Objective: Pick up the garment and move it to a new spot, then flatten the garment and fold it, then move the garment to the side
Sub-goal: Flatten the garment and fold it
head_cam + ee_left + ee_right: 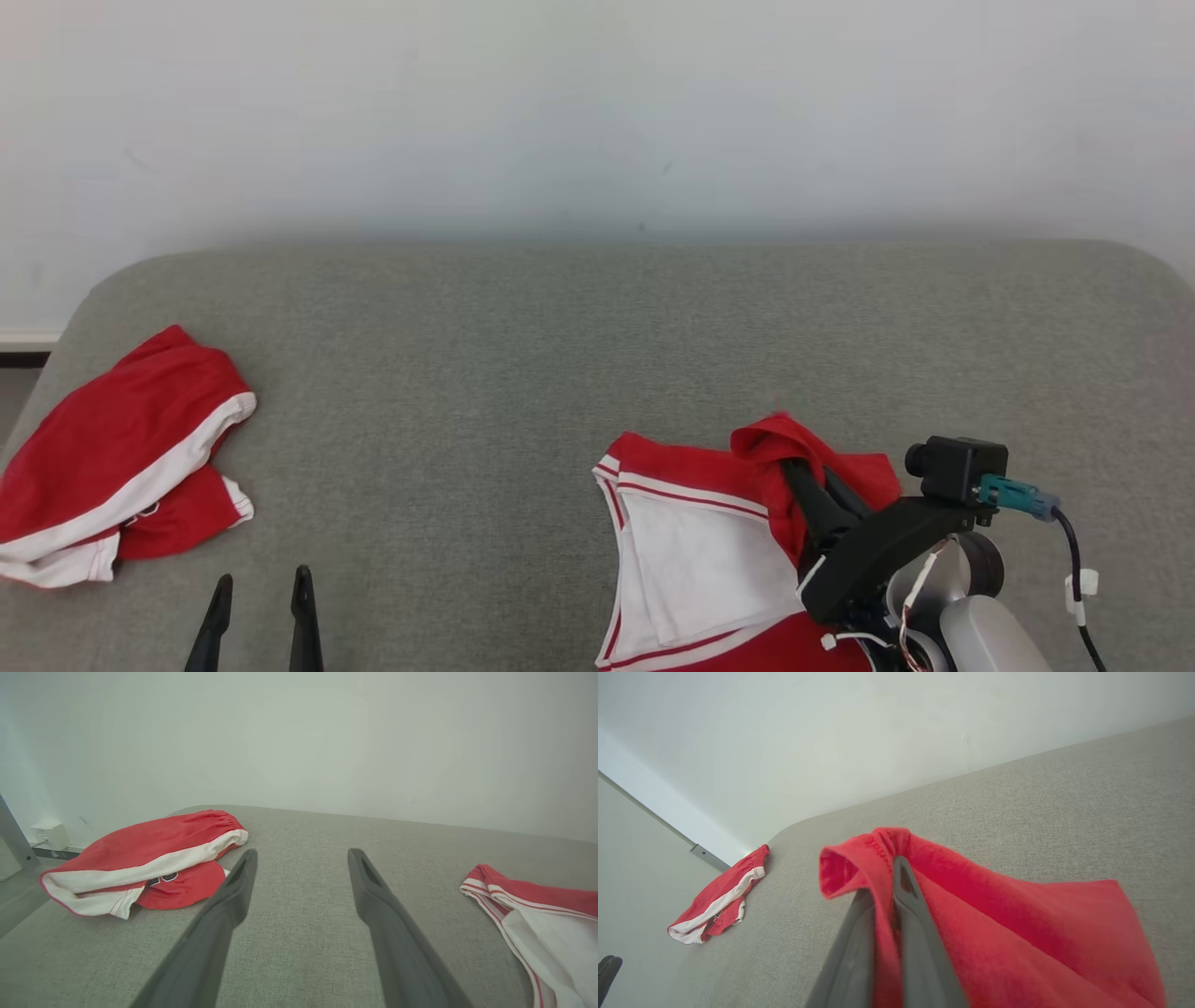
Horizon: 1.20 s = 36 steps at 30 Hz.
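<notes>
While the garment (pixel 709 551) lies on the grey cushion (pixel 560 355), well to the right of the red shorts (pixel 121 448), a red fold of it is pinched tight and held up by the right gripper (pixel 801 476). The left gripper (pixel 262 579) is held wide open with nothing in it, just right of the shorts.

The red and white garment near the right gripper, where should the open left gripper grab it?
Likely the striped hem corner of the red and white garment, coming low from the left; it lies flat, exposed, facing the left gripper. The right gripper pinches the raised red fold.
</notes>
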Motion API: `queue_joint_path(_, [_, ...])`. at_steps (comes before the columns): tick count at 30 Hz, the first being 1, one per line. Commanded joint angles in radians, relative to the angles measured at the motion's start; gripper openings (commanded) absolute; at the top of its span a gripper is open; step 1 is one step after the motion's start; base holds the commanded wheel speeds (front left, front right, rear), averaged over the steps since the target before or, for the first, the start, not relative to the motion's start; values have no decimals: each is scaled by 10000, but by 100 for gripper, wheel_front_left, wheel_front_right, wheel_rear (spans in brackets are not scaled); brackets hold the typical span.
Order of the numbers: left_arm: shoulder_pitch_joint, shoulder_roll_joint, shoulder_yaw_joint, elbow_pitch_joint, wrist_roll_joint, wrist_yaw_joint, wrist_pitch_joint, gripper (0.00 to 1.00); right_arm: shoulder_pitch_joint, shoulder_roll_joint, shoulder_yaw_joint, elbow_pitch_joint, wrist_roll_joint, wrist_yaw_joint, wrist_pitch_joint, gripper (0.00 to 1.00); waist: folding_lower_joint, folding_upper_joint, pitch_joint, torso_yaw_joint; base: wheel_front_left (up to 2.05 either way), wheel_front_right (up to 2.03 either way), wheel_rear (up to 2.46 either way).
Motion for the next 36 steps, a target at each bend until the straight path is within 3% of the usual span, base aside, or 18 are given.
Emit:
queue_joint_path(1, [-140, -9, 5, 61, 28, -1, -30, 100, -90, 77, -5, 45, -49, -15, -43, 0, -1, 0, 78, 266, 0, 0, 0])
queue_joint_path(17, [-674, -87, -455, 621, 14, -122, -30, 100, -1317, 191, 1180, 2606, 891, -15, -1486, 0, -1, 0, 424, 1145, 0, 0, 0])
queue_joint_path(18, [-710, -90, -472, 658, 14, -130, -30, 100, -1386, 192, 1298, 2740, 944, -15, -1598, 21, -1, 0, 425, 1154, 0, 0, 0])
queue_joint_path(19, [-748, -90, -492, 690, 15, -134, -30, 100, -1445, 192, 1409, 2844, 959, -15, -1701, 100, -1, 0, 419, 1154, 0, 0, 0])
queue_joint_path(27, [-548, -96, -466, 789, 52, -167, -30, 100, -1527, 181, 1750, 2668, -20, -15, -2798, 100, -1, 0, 118, 826, 0, 0, 0])
queue_joint_path(36, [-294, -48, -293, 534, 131, -151, -30, 100, -473, -734, 515, 872, -777, -15, -3691, 100, -1, 0, -26, 378, 0, 0, 0])
